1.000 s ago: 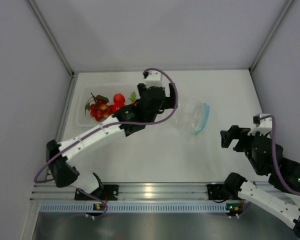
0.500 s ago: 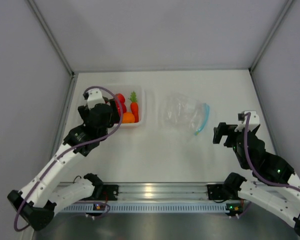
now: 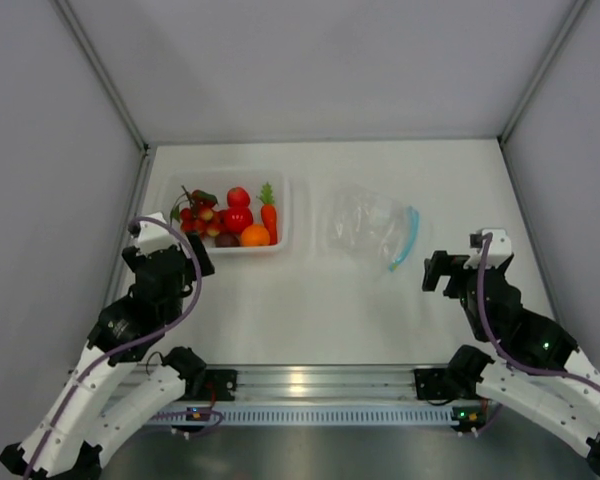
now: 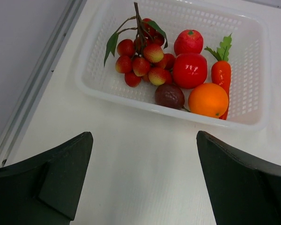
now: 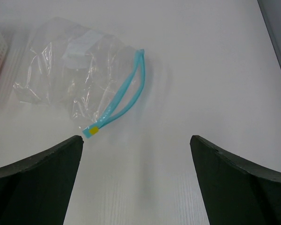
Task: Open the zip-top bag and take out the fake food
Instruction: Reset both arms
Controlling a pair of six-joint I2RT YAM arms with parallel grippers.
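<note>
The left fingers (image 4: 47,183) are standing wide apart and are holding nothing; bare white bench (image 4: 140,154) is showing between them. They are hovering on the near side of the white perforated plastic basket (image 4: 131,99) and are not touching it. In the top view the left fingers (image 3: 202,262) are sitting just in front of the basket's (image 3: 285,205) near left corner.

The right fingers (image 5: 37,183) are also spread wide and are gripping nothing. They are pointing at the small clear soft plastic zip-top bag (image 5: 70,70), which is lying apart from them on the bench (image 3: 330,320). In the top view the right fingers (image 3: 436,270) are sitting near the bag's (image 3: 365,225) right edge without contact.

The bag is lying crumpled on the bench, to the right of the basket and near it. Its teal-blue zip strip (image 5: 124,89) is running along the edge facing the right arm, and the two halves of the strip are bowing apart. A small yellow tab (image 5: 92,131) is marking the near end of the strip.

The fake food is resting inside the basket:
- a red berry cluster with a green leaf (image 4: 143,63) at the left;
- two red round fruits (image 4: 190,70) in the middle;
- an orange ball (image 4: 208,100) at the near right;
- a green-topped carrot (image 4: 221,72) along the right wall;
- a small dark purple-brown piece (image 4: 169,96) just beside the orange ball.
</note>
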